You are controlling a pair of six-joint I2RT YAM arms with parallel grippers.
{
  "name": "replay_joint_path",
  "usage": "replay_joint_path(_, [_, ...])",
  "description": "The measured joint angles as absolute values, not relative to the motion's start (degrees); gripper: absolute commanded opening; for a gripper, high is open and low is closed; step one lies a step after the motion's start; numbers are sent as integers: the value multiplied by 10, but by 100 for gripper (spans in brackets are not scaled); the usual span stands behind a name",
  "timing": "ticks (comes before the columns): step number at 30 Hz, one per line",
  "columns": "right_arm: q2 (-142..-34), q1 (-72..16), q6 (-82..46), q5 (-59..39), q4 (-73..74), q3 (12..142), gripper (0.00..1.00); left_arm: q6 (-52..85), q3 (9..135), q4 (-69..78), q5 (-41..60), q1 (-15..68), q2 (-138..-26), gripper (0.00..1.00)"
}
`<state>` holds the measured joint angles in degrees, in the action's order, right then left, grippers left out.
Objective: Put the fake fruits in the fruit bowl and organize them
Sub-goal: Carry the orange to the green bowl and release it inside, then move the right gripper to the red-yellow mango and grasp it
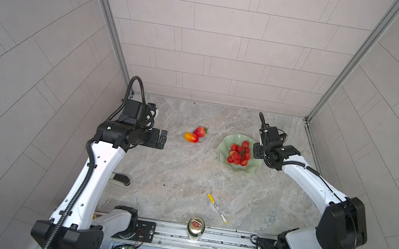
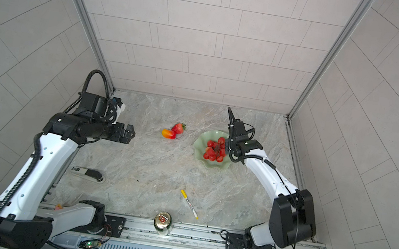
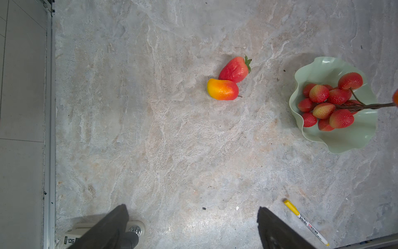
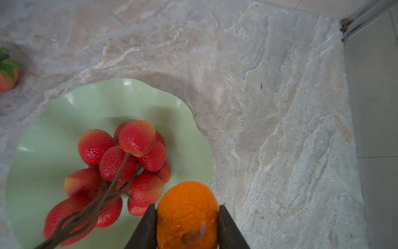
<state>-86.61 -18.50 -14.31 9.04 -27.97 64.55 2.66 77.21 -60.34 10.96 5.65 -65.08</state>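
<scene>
With right gripper (image 4: pixel 187 208) pinching the orange (image 4: pixel 185 198), lower beside the berry cluster (image 4: pixel 120 163) onto bare fruit bowl (image 4: pixel 49 133) floor before releasing.

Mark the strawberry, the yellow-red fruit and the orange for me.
strawberry (image 3: pixel 234 69): left wrist view, on its red body.
yellow-red fruit (image 3: pixel 223 89): left wrist view, on the middle of its side.
orange (image 4: pixel 187 213): right wrist view, on its wrinkled peel.

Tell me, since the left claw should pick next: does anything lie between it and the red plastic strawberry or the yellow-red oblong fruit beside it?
Nothing visible does: only bare marble tabletop separates the open left claw from the yellow-red oblong fruit and the red plastic strawberry.
</scene>
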Motion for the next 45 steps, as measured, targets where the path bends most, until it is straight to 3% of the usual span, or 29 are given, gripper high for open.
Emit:
replay_joint_path(6, [-952, -175, -145, 64, -250, 660, 44, 25, 772, -603, 112, 57, -651, 100])
replay_joint_path(12, [-959, -176, -150, 52, -236, 664, 63, 25, 772, -603, 115, 57, -651, 100])
replay_joint_path(18, [-958, -176, -148, 52, -235, 667, 73, 25, 772, -603, 119, 57, -657, 100])
replay_joint_path(25, [-891, -180, -126, 68, -287, 691, 99, 21, 772, -603, 120, 57, -660, 100])
replay_joint_path(30, [-819, -201, -94, 50, -307, 756, 100, 19, 772, -603, 120, 57, -661, 100])
replay_joint_path(34, [-831, -256, -73, 25, -297, 810, 100, 19, 772, -603, 120, 58, -661, 100])
replay_joint_path(45, [-1185, -365, -6, -97, -321, 1129, 100, 18, 772, -603, 114, 58, -656, 100])
